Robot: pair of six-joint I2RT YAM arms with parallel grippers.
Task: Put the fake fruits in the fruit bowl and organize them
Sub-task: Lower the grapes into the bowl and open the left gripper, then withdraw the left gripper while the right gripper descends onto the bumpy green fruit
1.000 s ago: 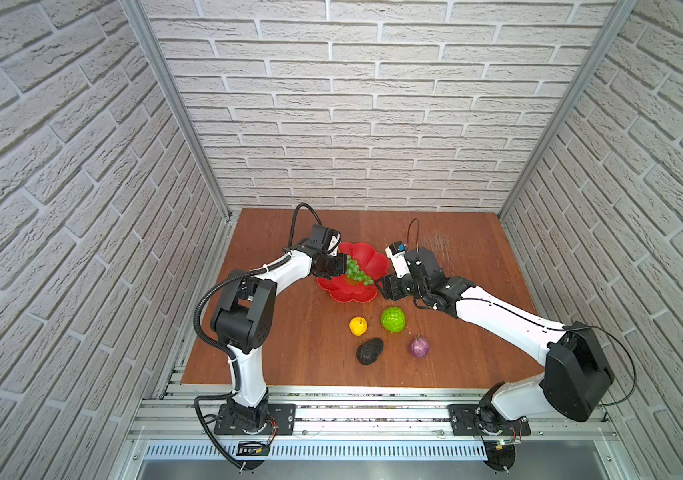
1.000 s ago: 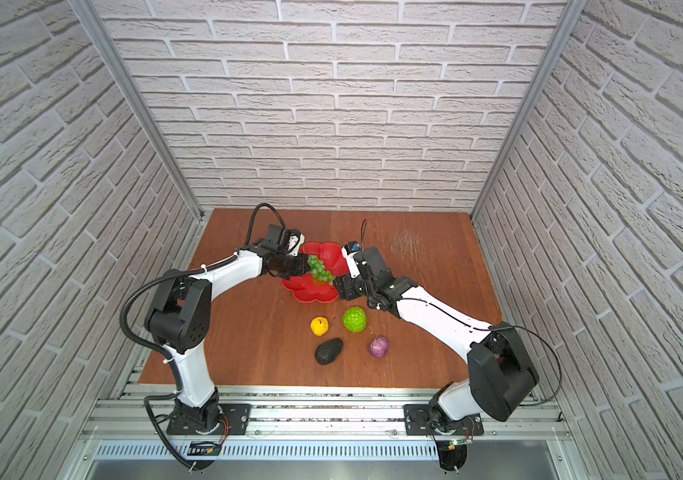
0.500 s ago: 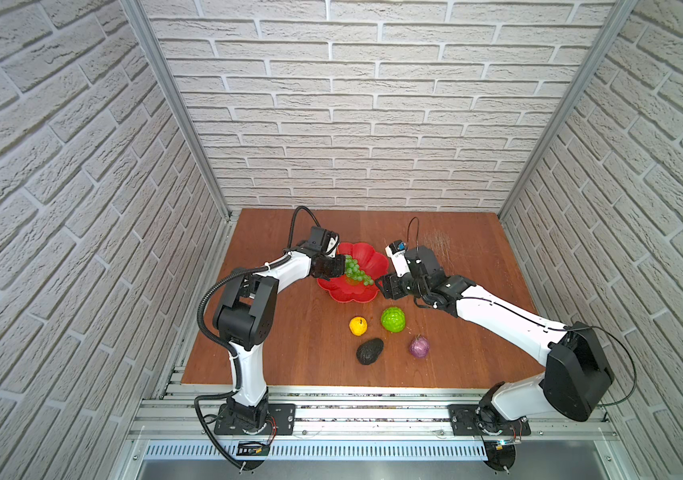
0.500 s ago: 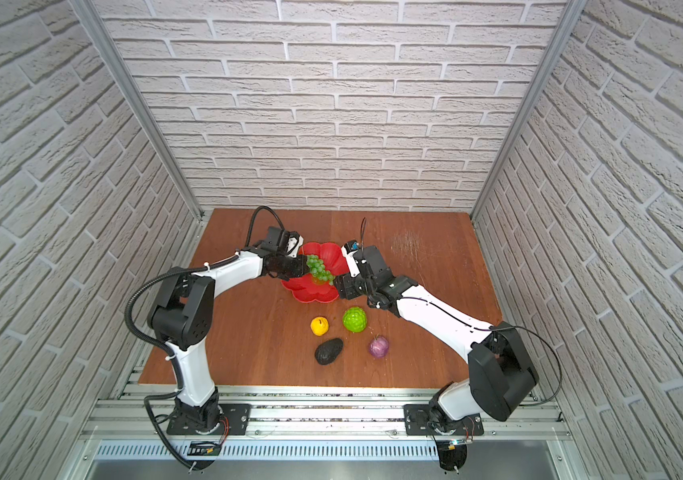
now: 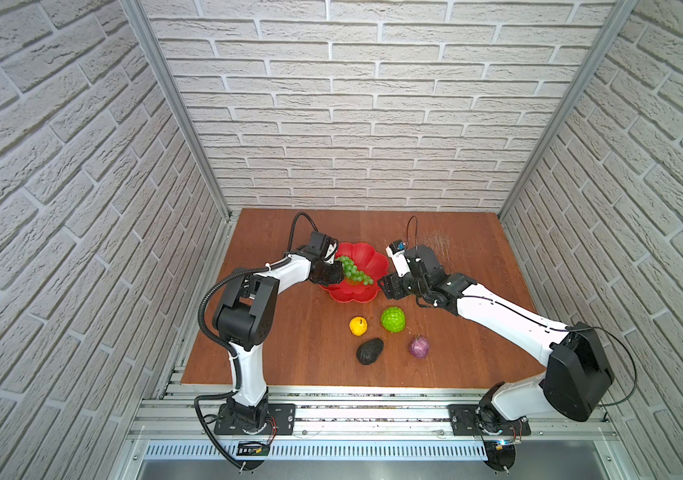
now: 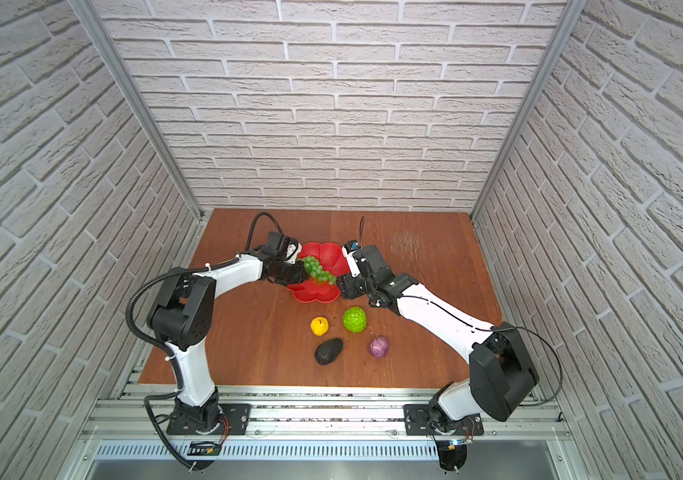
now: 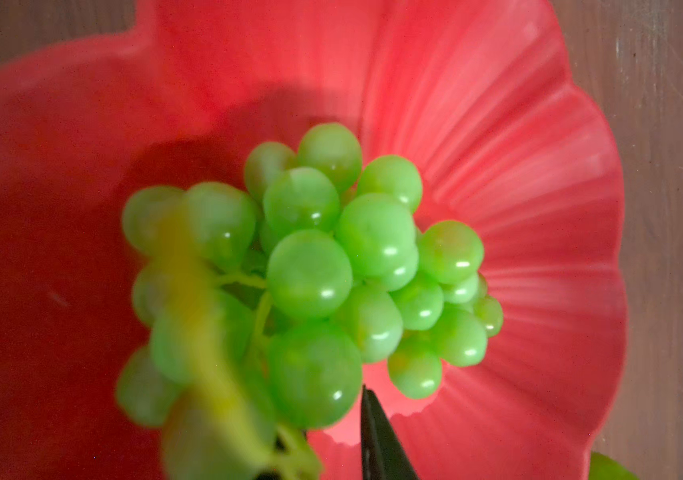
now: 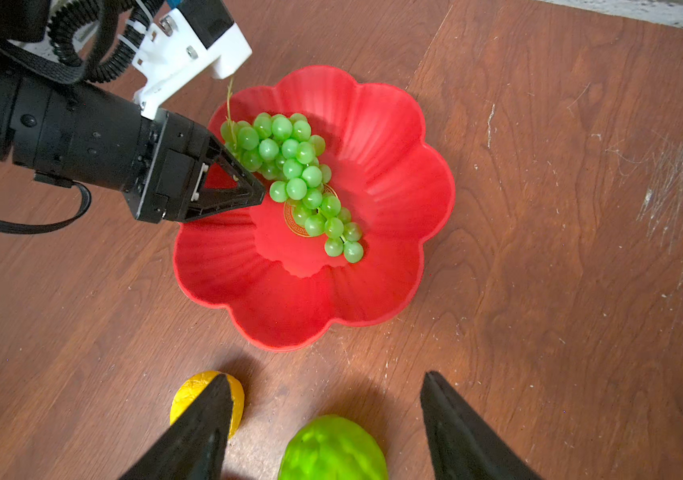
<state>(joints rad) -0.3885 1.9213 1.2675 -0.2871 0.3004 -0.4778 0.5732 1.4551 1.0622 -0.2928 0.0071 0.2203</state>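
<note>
- Blackish avocado and purple bulb lie nearest the front of the wooden table. They are at about 6 and 5 o'clock from the fruit bowl, well apart from it and from both grippers.
- A little farther back, the yellow fruit at 6 o'clock and the bumpy green ball at 5 o'clock sit on the wood near the bowl's rim, outside it.
- The right gripper hangs off the rim at about 4 o'clock. In the right wrist view its fingers are spread wide and grasp nothing, with the green ball showing below the gap.
- Inside the bowl the grape bunch lies slantwise from 10 to 4 o'clock, across the gold emblem.
- The left gripper reaches in over the rim at 9 o'clock, its tips at the bunch's stem end. Whether it clamps the stem or has let go I cannot tell.
- The step in hand looks like setting down the grapes, the first of five fruits.
- Next, the left arm should back out toward 9 o'clock without dragging the bunch. The right should drop squarely over the ball, which may roll.
</note>
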